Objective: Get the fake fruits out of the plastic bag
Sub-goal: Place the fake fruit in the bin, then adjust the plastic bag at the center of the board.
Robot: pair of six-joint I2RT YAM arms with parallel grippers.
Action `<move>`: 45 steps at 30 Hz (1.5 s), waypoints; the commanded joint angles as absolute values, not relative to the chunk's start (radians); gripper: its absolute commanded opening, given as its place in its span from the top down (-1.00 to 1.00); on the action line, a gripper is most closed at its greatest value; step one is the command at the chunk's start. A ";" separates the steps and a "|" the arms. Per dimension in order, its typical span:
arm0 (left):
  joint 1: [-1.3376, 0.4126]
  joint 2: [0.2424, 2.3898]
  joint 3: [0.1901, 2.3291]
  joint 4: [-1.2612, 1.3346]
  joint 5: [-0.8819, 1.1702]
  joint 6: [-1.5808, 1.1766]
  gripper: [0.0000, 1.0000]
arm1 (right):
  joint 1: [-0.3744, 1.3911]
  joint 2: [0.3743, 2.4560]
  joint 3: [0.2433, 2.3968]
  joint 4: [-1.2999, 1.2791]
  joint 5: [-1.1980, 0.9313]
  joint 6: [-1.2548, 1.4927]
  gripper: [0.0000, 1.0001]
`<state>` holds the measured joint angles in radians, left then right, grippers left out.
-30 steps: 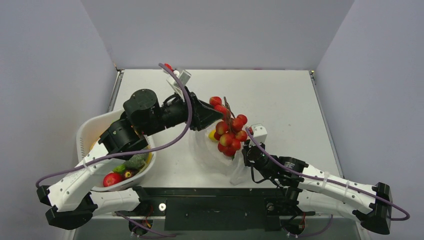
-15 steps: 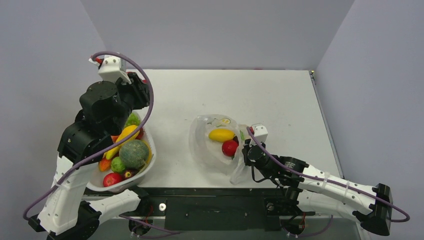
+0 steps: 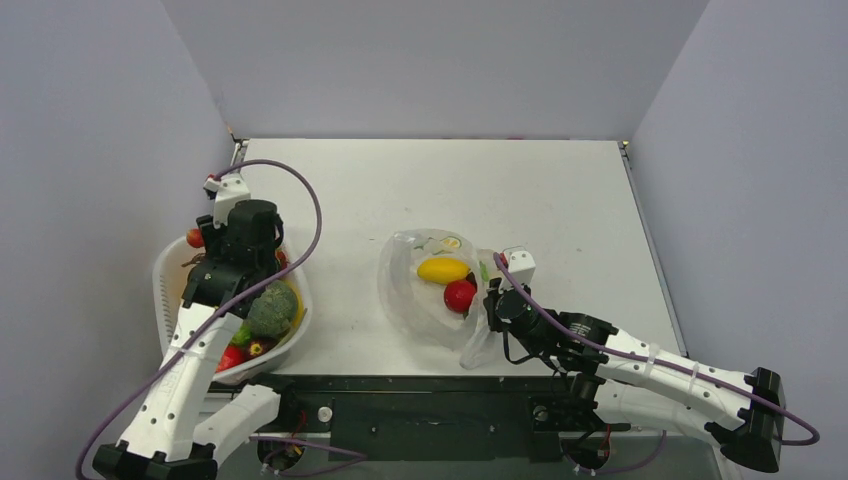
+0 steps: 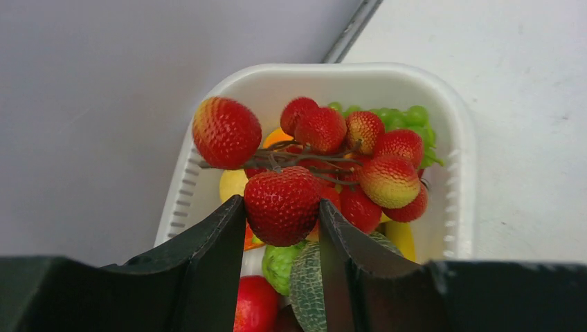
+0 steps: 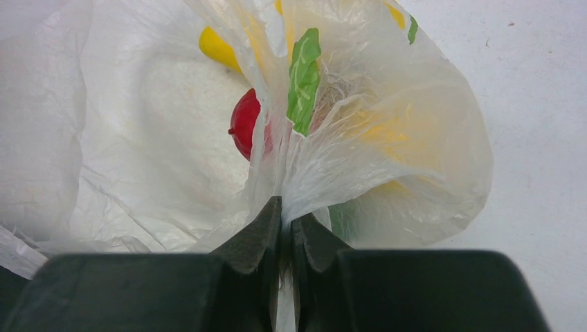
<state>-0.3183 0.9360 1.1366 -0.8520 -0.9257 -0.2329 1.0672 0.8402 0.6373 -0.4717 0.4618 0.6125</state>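
While my left pincer (image 4: 282, 205) hugs one berry of the strawberry bunch (image 4: 325, 155) over the white basket (image 4: 459, 149), my right pincer (image 5: 286, 209) pinches the thin, floppy plastic bag (image 5: 131, 145). I think its smooth red fruit (image 5: 245, 123) may slip; grab the middle.

Your surface (image 3: 560, 190) is a plain, pale white top, walled in at the back and on both sides. Two things rest directly on it. A white basket (image 3: 160, 272) sits at your near left corner. A clear plastic bag (image 3: 400, 290) lies crumpled near the front edge around the middle, well apart from the basket.
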 commanded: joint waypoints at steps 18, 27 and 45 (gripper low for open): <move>-0.099 0.801 0.972 -0.734 -0.818 -0.303 -0.22 | 1.060 0.866 0.656 -0.433 0.436 0.609 0.89; -0.100 0.785 1.046 -0.753 -0.524 -0.340 -0.49 | 1.054 0.903 0.709 -0.429 0.484 0.607 0.89; -0.368 0.795 0.800 -0.416 0.348 -0.590 -0.40 | 1.031 1.159 0.879 -0.291 0.567 0.593 0.91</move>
<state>-0.2695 0.8360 0.7715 -0.4961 0.2413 -0.5571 1.0393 1.1217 0.8112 -0.3649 0.5522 0.5873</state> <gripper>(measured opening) 0.697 0.045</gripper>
